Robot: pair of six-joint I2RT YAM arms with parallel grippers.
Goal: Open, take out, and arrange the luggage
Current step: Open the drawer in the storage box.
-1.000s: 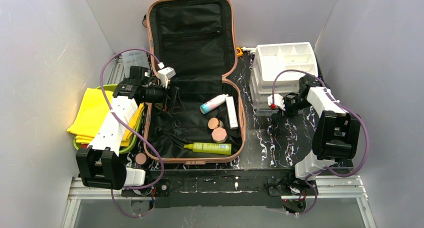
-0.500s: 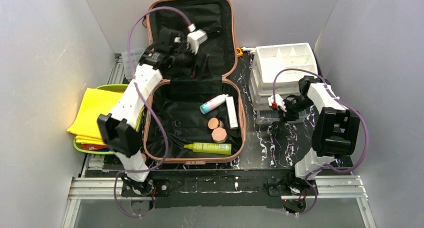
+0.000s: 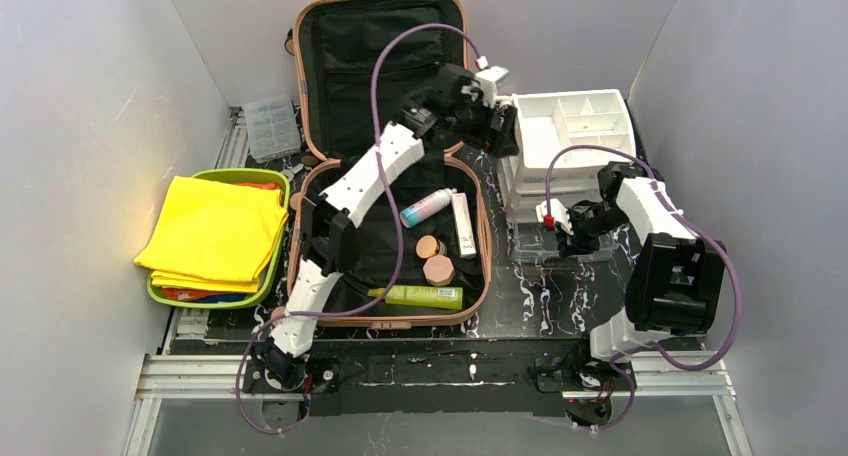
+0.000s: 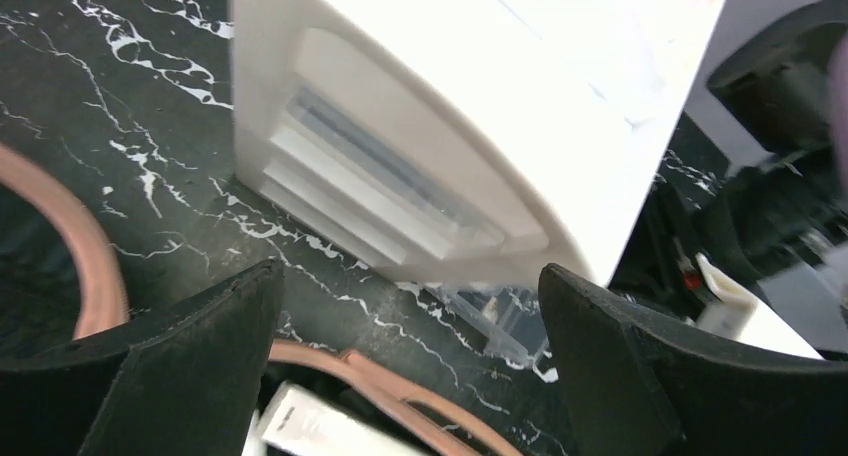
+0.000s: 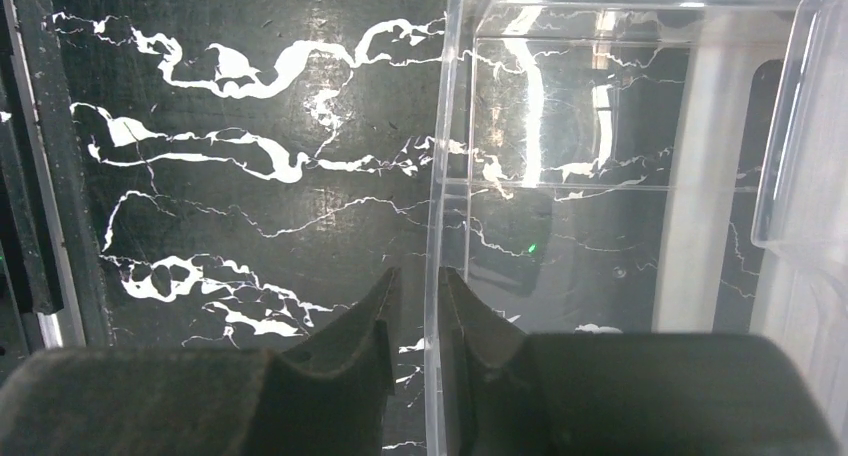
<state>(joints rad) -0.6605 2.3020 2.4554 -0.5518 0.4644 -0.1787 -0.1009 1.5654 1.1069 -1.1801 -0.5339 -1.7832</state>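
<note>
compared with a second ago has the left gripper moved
Yes. The left gripper has swung rightward and farther back: from the left edge of the luggage, across its open lid, to the left side of the white drawer organizer.

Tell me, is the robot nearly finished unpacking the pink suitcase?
Not yet. Done: the luggage lies open, and a yellow cloth sits in the green tray. In hand: the right gripper pinches the clear drawer of the white organizer; the left gripper hangs open and empty beside it. Left: the green tube, round compacts and other tubes are in the luggage.
</note>
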